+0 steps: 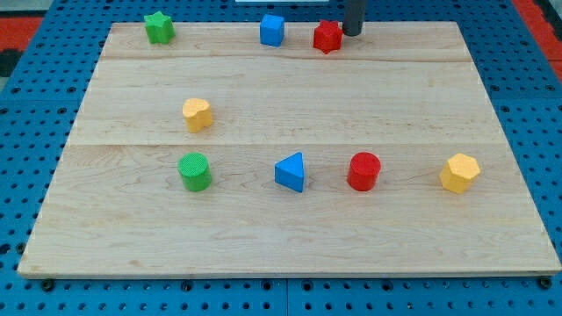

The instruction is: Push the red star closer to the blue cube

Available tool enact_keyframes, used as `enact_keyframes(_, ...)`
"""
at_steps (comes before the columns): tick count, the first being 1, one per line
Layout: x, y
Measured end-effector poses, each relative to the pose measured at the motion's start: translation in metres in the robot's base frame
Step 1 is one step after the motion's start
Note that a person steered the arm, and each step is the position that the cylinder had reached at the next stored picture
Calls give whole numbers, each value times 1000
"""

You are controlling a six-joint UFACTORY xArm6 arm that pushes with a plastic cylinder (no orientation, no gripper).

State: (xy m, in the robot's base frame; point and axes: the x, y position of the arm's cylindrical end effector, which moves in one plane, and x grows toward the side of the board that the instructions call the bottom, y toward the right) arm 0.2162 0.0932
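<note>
- At the board's (pixel 492 175) top edge, the rod is moving with its tip (pixel 352 34) just beside the red star (pixel 327 37), on the star's right side as the view has it; whether the two are actually touching is too close to call from here.
- The red star is lying near the blue cube (pixel 272 30), which is sitting just to its left along the same top edge, with a narrow strip of bare wood showing between them.
- The arm is carrying no hand at all (only the plain dark rod), so nothing is being grasped or let go; it can only be shoving.
- The task is looking well along: the star is already sitting a short way from the cube, and the tip is moving on the far side of the star, the right place for pushing it leftward.
- What seems to be remaining is closing that last gap, if a tighter fit is wanted.
- The other blocks are lying well clear: a green star (pixel 159 27) at top left, a yellow block (pixel 198 114) mid-left, and along the lower row a green cylinder (pixel 195 171), a blue triangle (pixel 291 172), a red cylinder (pixel 363 171) and a second yellow block (pixel 459 172).
</note>
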Motion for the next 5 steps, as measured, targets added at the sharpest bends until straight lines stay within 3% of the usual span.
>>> enact_keyframes(2,73,-107)
enact_keyframes(3,64,-35)
enact_keyframes(4,34,-51)
enact_keyframes(5,25,-130)
